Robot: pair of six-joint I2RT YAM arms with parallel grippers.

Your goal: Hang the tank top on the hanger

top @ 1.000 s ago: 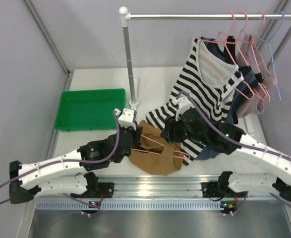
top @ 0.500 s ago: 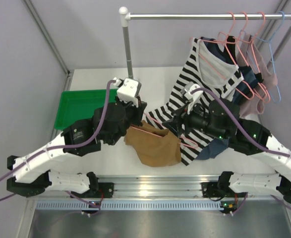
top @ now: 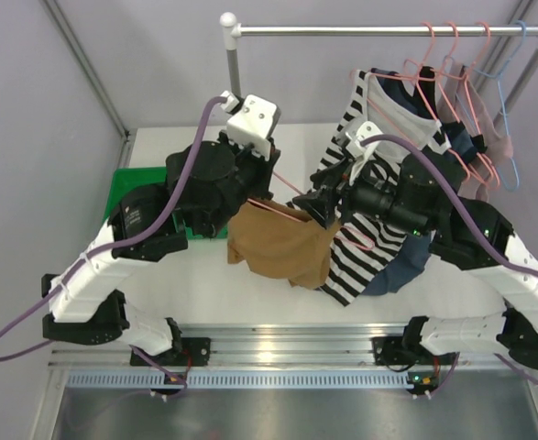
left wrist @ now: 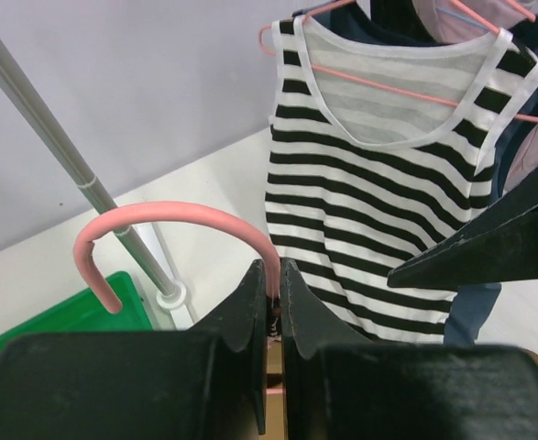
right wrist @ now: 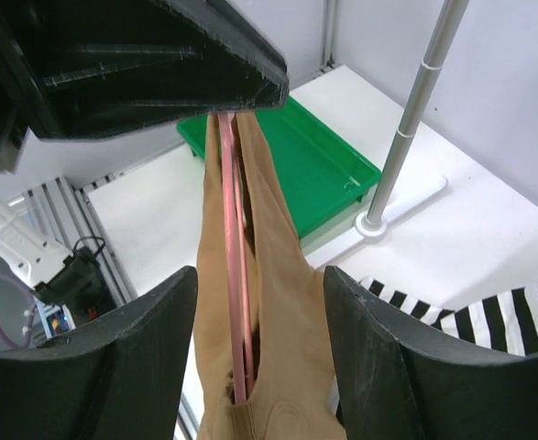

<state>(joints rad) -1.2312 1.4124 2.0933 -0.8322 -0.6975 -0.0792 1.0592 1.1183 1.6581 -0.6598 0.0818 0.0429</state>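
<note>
Bench (top: 204, 289): white. A green tray (right wrist: 314, 156) lies at its left edge, partly under the left arm (top: 149, 229). A post (top: 236, 82) stands at the far edge and carries a rail (top: 342, 30) running to the right.
Room: a striped top (left wrist: 378, 183) and other hung garments crowd the rail's right end, close to the right arm (top: 470, 243). The two arms meet over the bench's middle, between the post and the striped top.
Tank top (top: 282, 249): over the bench's middle, draped from the hanger (left wrist: 186, 218), with the fabric falling toward the near edge. Whether the hem touches the bench cannot be told.
Hanger: hook uppermost, curling left in the left wrist view. The long axis runs roughly left to right, along the top of the fabric.
Left gripper (left wrist: 273, 275): closed on the hanger's neck, just under the hook. The arm is raised, with the wrist high.
Right gripper (right wrist: 259, 270): fingers spread, one on each side of the hanging tank top. Contact cannot be told.
</note>
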